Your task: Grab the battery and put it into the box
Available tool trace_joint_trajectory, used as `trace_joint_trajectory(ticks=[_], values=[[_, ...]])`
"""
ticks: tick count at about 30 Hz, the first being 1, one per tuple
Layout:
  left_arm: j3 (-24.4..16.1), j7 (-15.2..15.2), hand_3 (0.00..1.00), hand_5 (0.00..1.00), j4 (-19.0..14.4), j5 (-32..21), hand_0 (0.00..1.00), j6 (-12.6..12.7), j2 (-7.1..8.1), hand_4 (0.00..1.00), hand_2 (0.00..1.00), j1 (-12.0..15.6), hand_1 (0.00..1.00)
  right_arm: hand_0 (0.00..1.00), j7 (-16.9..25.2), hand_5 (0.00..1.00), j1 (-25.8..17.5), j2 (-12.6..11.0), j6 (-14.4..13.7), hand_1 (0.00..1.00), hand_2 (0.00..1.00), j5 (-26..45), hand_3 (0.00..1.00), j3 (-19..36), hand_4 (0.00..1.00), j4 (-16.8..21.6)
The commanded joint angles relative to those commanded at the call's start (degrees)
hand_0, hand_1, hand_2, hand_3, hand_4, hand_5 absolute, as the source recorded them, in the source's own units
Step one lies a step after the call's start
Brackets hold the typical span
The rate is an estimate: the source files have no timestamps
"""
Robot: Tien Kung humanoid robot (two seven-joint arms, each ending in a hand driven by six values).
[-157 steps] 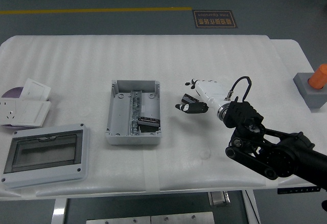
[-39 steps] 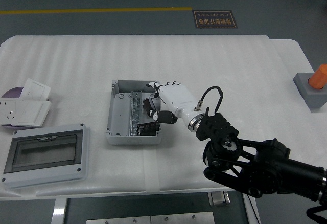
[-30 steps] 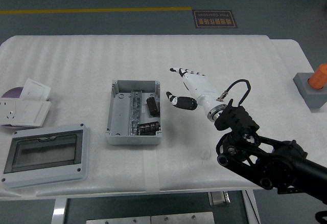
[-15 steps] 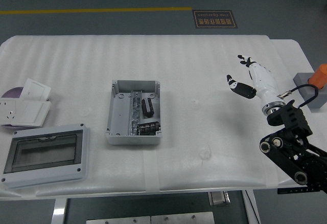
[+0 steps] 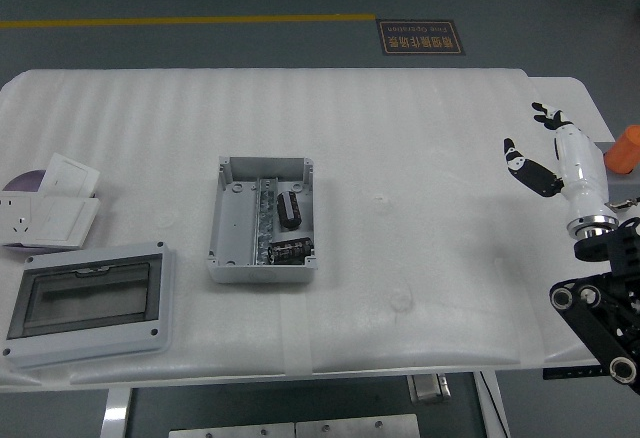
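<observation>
Head view: since the earlier frame the white right hand (image 5: 560, 158) has pulled back right, leaving the black cylindrical battery (image 5: 289, 209) inside the grey open plastic box (image 5: 260, 220). Its fingers are spread wide, empty, above the table's right edge.

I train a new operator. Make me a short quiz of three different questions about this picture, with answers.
1. True or false: the battery lies inside the box.
2. Which holds nothing? A: the right hand; B: the box; C: the table.
3. Fill in: the lid with the clear window lies to the ____ of the box in the picture.

Key: 1 true. 2 A: the fingers are spread, over the table's right edge. 3 left, nearer the front edge.
</observation>
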Motion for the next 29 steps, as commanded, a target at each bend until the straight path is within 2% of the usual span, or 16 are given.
trace_joint_trajectory(ticks=[15, 16, 21, 22, 29], values=[[-0.67, 0.13, 0.542, 0.183, 0.00, 1.21, 0.578, -0.02, 0.85, 0.679, 0.522, -0.45, 0.634, 0.769, 0.21, 0.366, -0.46, 0.28, -0.62, 0.779, 0.786, -1.58, 0.848, 2.96, 0.644, -0.19], [-0.78, 0.16, 0.544, 0.179, 0.00, 1.37, 0.579, -0.05, 0.91, 0.677, 0.526, -0.47, 0.635, 0.759, 0.23, 0.362, -0.52, 0.34, -0.63, 0.777, 0.813, -1.59, 0.852, 3.08, 0.640, -0.20], [-1.36, 0.33, 0.544, 0.179, 0.00, 2.33, 0.579, -0.22, 1.35, 0.677, 0.526, -0.64, 0.635, 0.759, 0.73, 0.362, -0.96, 0.59, -0.91, 0.777, 0.813, -0.79, 0.852, 3.57, 0.640, -0.06], [-1.48, 0.35, 0.543, 0.175, 0.00, 2.52, 0.579, -0.23, 1.46, 0.676, 0.526, -0.68, 0.635, 0.752, 0.89, 0.363, -0.99, 0.59, -1.02, 0.780, 0.864, -0.61, 0.875, 3.55, 0.650, 0.03], [-2.17, 0.54, 0.543, 0.175, 0.00, 3.56, 0.579, -0.35, 2.12, 0.676, 0.526, -0.90, 0.635, 0.752, 1.36, 0.363, -0.95, 0.59, -1.39, 0.780, 0.864, -0.39, 0.875, 3.70, 0.650, 0.38]])
